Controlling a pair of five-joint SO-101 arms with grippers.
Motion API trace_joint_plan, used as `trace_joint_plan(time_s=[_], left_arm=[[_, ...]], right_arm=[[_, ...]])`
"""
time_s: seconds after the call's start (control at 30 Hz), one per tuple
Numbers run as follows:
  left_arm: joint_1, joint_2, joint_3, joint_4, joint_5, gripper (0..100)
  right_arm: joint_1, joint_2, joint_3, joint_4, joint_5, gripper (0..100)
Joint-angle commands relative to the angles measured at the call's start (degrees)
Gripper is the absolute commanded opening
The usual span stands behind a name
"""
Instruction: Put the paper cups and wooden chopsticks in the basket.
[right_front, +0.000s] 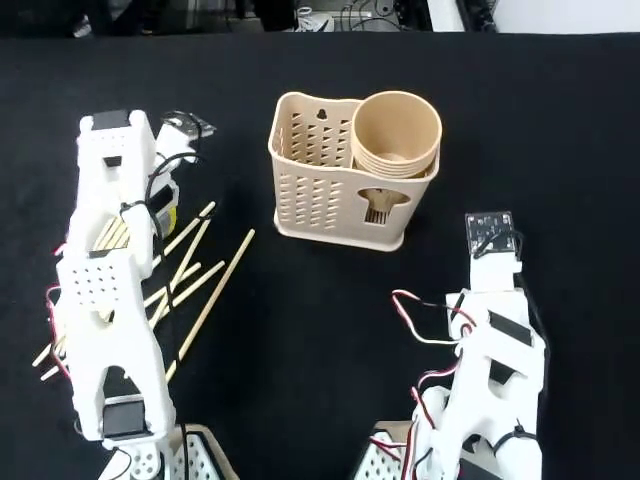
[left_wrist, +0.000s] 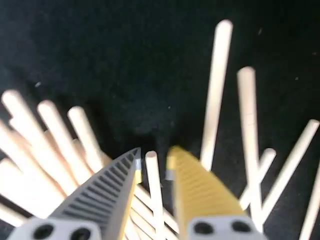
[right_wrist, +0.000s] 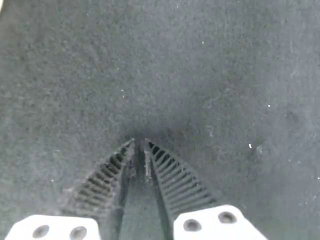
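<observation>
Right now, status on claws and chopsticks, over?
Left claw slightly open, straddling one pale wooden chopstick. Neighbouring chopsticks crowd it. Right claw shut, over black cloth. Tan paper cups stacked in beige slotted basket.

Chopsticks (right_front: 200, 290): part of the pile was hidden under the left arm (right_front: 105, 290); the count could not be told.
Paper cups (right_front: 395, 135): lower parts were hidden behind the basket (right_front: 310, 190) wall; the number stacked was unclear.
Left wrist view: the nearest chopsticks were blurred and cut off at the edges.
Right arm (right_front: 495, 370): the base was cut off by the picture's edge.
</observation>
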Motion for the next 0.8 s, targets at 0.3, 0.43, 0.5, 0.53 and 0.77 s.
trace_joint_plan(time_s=[0.3, 0.43, 0.5, 0.53, 0.77], left_arm=[[0.57, 0.88, -16.66, 6.95, -0.09, 3], [1.01, -2.73, -16.66, 6.95, 4.31, 3], [1.36, -6.59, -14.55, 6.95, 5.89, 3], [1.71, -9.05, -13.23, 6.95, 6.42, 3], [2.51, -30.51, -0.66, 6.95, 8.26, 3]], right_arm=[[0.26, -1.19, -0.92, -0.62, -0.62, 1.9], [0.26, -1.19, -0.92, -0.62, -0.62, 1.9], [0.26, -1.19, -0.92, -0.62, -0.62, 1.9], [0.26, -1.19, -0.92, -0.62, -0.62, 1.9], [0.26, -1.19, -0.92, -0.62, -0.62, 1.9]])
